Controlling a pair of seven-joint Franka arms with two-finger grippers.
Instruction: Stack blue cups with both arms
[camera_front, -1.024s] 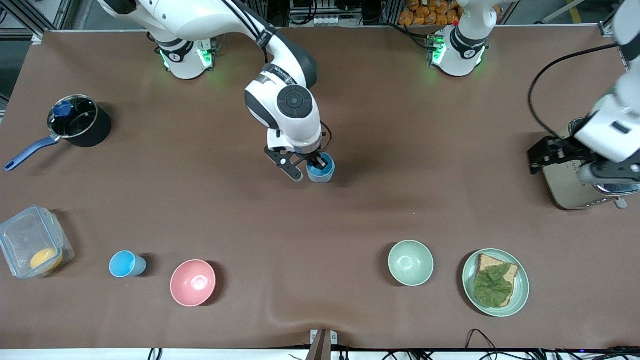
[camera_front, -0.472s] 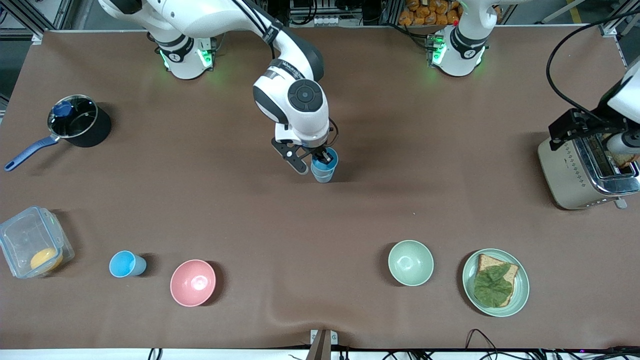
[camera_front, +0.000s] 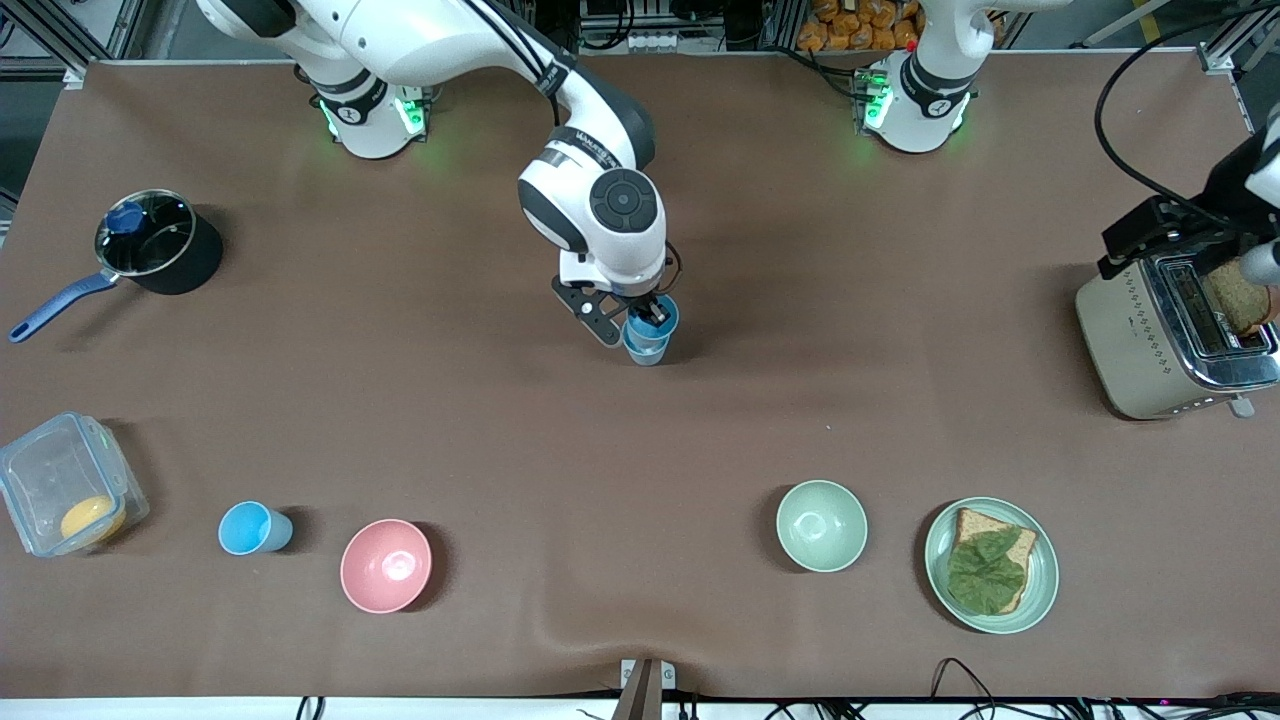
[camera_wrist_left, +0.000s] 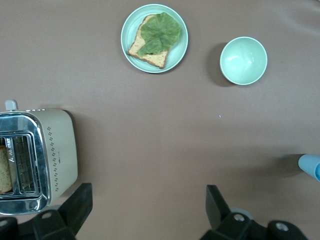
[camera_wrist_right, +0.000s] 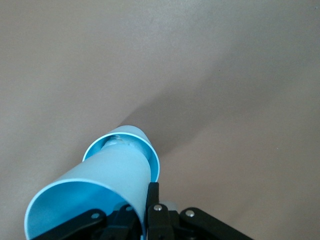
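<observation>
My right gripper (camera_front: 640, 321), clamped on a blue cup's (camera_front: 655, 318) rim, has lowered it into the cup below (camera_front: 645, 348), stacking them. My left gripper (camera_front: 1160, 235), now spread wide, waits over the toaster (camera_front: 1150, 335), well apart.

1. My right gripper (camera_wrist_right: 145, 212) shows as black fingers with small silver screws, closed on the rim of a bright blue cup (camera_wrist_right: 95, 187).
2. One finger (camera_wrist_right: 152, 202) lies against the outside of that cup's wall; the other is inside the cup's mouth, and I cannot make out its tip.
3. The held cup is tilted, and its narrow end sits inside the open mouth of a second blue cup (camera_wrist_right: 150, 152) below it.
4. Brown table (camera_wrist_right: 225, 75) surface fills everything else, with a dark shadow stretching away from the cups.
</observation>
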